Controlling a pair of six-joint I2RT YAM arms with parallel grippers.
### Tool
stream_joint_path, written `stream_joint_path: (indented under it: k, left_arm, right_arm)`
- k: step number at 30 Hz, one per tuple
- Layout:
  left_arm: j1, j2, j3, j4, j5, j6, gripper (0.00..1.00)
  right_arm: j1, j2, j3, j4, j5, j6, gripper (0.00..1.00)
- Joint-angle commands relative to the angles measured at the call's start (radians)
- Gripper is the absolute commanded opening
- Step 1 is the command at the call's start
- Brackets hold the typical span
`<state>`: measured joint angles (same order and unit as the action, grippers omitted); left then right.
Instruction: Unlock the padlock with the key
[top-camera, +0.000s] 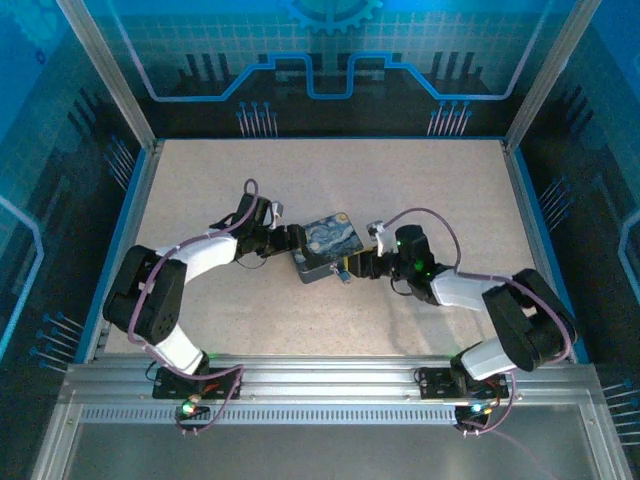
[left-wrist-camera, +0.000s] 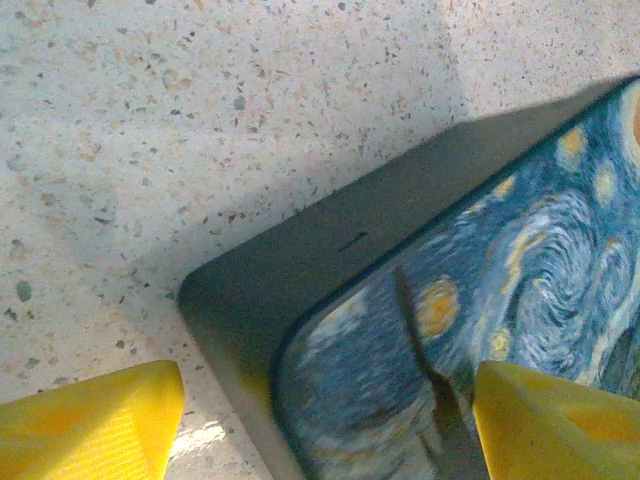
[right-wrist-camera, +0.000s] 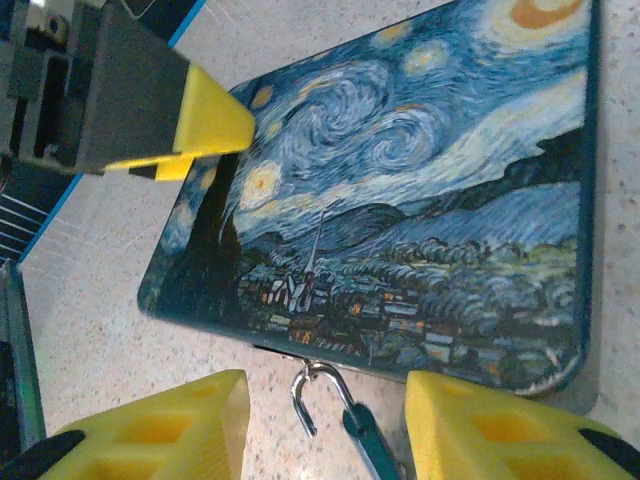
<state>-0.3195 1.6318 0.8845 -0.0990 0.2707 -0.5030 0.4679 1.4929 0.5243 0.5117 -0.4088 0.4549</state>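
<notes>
The padlock (right-wrist-camera: 362, 432) is a small teal body with a silver shackle (right-wrist-camera: 335, 377). The shackle stands sprung open, its hooked end free, and it hangs from the near edge of the swirl-painted box (right-wrist-camera: 420, 200). My right gripper (right-wrist-camera: 325, 430) is open, with a yellow finger on each side of the padlock and neither touching it. My left gripper (left-wrist-camera: 330, 425) is open astride the box's corner (left-wrist-camera: 330, 330), and a strip of table shows between its left finger (left-wrist-camera: 90, 420) and the box. From above, both grippers flank the box (top-camera: 325, 245). The key is hidden.
The box lies mid-table on the speckled surface (top-camera: 400, 180). One left finger (right-wrist-camera: 205, 115) sits at the box's far corner in the right wrist view. Blue walls and metal posts (top-camera: 120, 90) ring the table, and an aluminium rail (top-camera: 330, 380) runs along the near edge.
</notes>
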Motion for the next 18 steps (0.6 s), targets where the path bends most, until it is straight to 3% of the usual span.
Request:
stream_joint_path:
  k: [1,8,13,18]
  left_arm:
    - [0.005,0.008,-0.055,-0.146,-0.028,-0.002,0.77]
    - [0.005,-0.010,-0.066,-0.150,-0.033,-0.002,0.77]
    - [0.004,-0.016,-0.074,-0.135,-0.029,-0.011,0.77]
    - [0.004,-0.018,-0.072,-0.133,-0.025,-0.011,0.77]
  right_arm:
    - [-0.017,0.074,0.070,0.064,-0.054,0.023,0.46]
    - [-0.041,0.155,0.142,0.073,-0.092,0.029,0.48]
    - [-0.062,0.101,0.067,0.076,-0.108,0.033,0.55]
    - [-0.103,0.079,0.000,0.078,-0.225,0.067,0.56]
